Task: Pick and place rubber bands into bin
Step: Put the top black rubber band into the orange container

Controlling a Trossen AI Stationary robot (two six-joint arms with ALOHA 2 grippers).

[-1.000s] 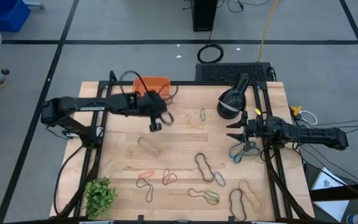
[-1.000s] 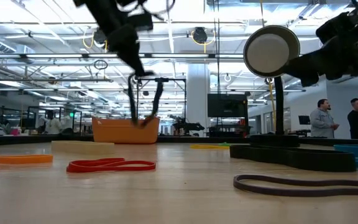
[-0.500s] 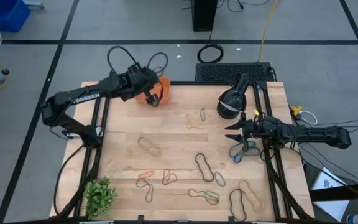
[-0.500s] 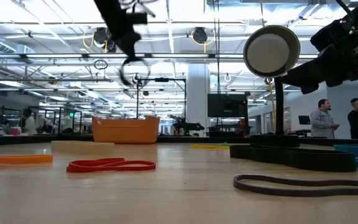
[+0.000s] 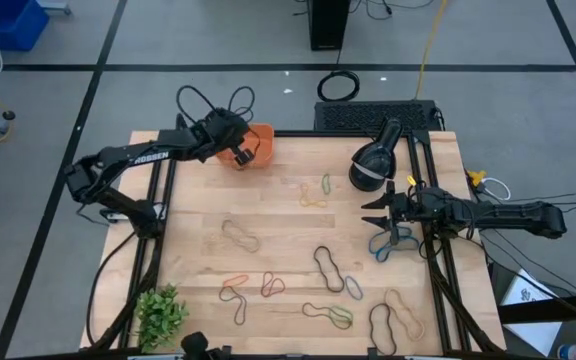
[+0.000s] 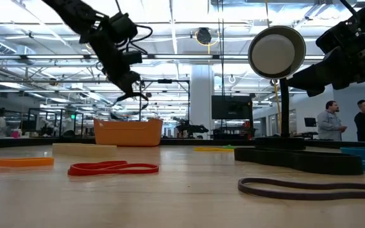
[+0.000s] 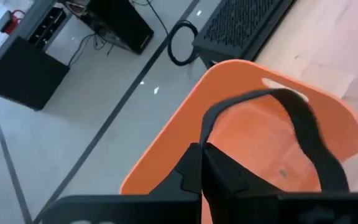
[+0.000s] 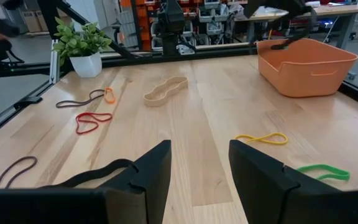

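Observation:
The orange bin (image 5: 261, 138) stands at the table's far edge, left of the middle; it also shows in the low view (image 6: 128, 133). My left gripper (image 5: 243, 152) hovers over it, shut on a black rubber band (image 7: 303, 124). My right gripper (image 5: 373, 213) is open and empty, low over the table's right part, beside a blue band (image 5: 383, 247). Several more bands lie flat on the wood: tan (image 5: 240, 237), yellow and green (image 5: 318, 190), black (image 5: 328, 268), red (image 5: 273, 285). My left gripper pinches the black band between its two shut fingers at one end of the loop (image 7: 205, 127). The fingers slant down from the table's left. The rest of the loop arches out beyond the fingers over the bin's inside (image 7: 253, 130), clear of the table.
A black stand with a round head (image 5: 373, 165) stands far right, close to my right gripper. A small potted plant (image 5: 160, 312) is at the near left corner. More bands lie near the front edge, green (image 5: 333, 315) and black (image 5: 383, 325).
My left gripper has gone toward the table's far edge with the black band, from above the wood in front of the bin to a place over the bin. It has tipped from pointing down to slanting. The band has been carried along with it.

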